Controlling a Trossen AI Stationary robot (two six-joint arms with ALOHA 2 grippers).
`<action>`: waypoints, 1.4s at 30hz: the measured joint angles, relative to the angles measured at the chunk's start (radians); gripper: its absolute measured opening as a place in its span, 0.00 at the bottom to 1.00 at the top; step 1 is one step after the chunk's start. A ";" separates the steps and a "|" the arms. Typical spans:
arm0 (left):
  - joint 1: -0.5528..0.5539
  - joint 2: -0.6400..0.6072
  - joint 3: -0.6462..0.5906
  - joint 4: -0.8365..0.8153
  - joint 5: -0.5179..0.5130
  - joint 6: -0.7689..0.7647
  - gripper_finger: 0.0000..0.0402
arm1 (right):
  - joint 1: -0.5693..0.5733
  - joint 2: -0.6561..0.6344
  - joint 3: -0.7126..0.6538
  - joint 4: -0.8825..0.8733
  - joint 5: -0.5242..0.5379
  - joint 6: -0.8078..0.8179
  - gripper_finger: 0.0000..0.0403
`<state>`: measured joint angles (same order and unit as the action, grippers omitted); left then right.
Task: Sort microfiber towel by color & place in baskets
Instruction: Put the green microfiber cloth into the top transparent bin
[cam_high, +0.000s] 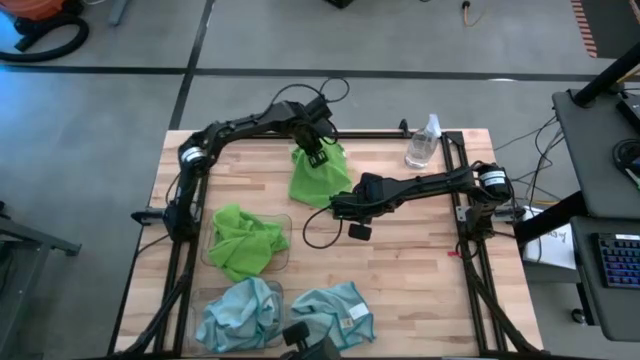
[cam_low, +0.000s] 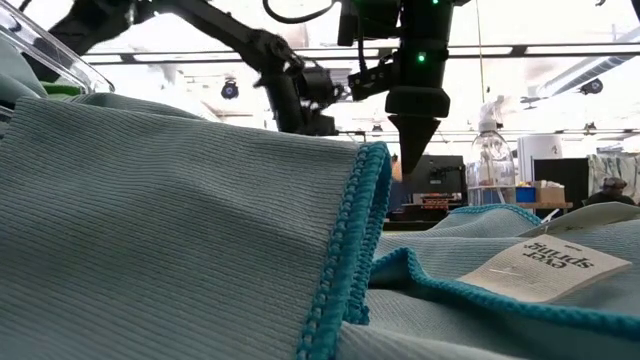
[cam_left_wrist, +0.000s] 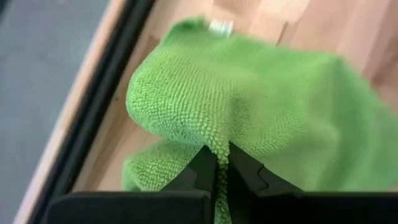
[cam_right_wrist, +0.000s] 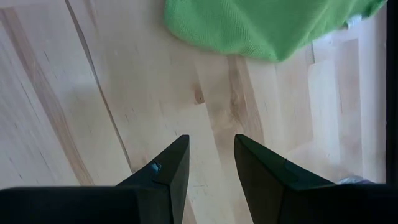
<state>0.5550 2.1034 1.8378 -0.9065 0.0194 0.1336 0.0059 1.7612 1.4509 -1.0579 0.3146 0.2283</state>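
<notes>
Green towel (cam_high: 318, 176) pinched in the left jaws (cam_high: 314, 152) near the table's (cam_high: 420, 260) far edge.

A fold of it sits clamped between the left jaws; the rest drapes down to the table. The right jaws (cam_high: 338, 206) hover released just beside its hanging edge. Another green towel (cam_high: 244, 240) fills one basket (cam_high: 284, 222), a teal towel (cam_high: 238, 314) the other (cam_high: 198, 316); a second teal towel (cam_high: 335, 310) lies beside it.

White tag (cam_low: 545, 268) on pale blue-teal towel (cam_low: 180, 220), low view: two lines of dark print, upside down, seems to read "ever spring"; letters partly unclear. Same tag in high view too small to read. No other legible text, numbers or signs on table items or in room behind
</notes>
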 joint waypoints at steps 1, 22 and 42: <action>-0.001 -0.018 0.000 -0.001 0.000 -0.002 0.00 | 0.000 0.000 0.000 0.001 0.000 0.000 0.31; -0.031 -0.470 0.000 -0.086 0.080 -0.076 0.00 | 0.000 0.000 0.000 0.020 0.000 0.000 0.31; -0.306 -0.724 0.000 -0.459 0.206 -0.247 0.00 | 0.000 0.000 0.000 0.018 -0.001 0.034 0.31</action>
<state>0.2486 1.3792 1.8381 -1.3655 0.2258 -0.1131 0.0059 1.7611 1.4509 -1.0395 0.3138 0.2619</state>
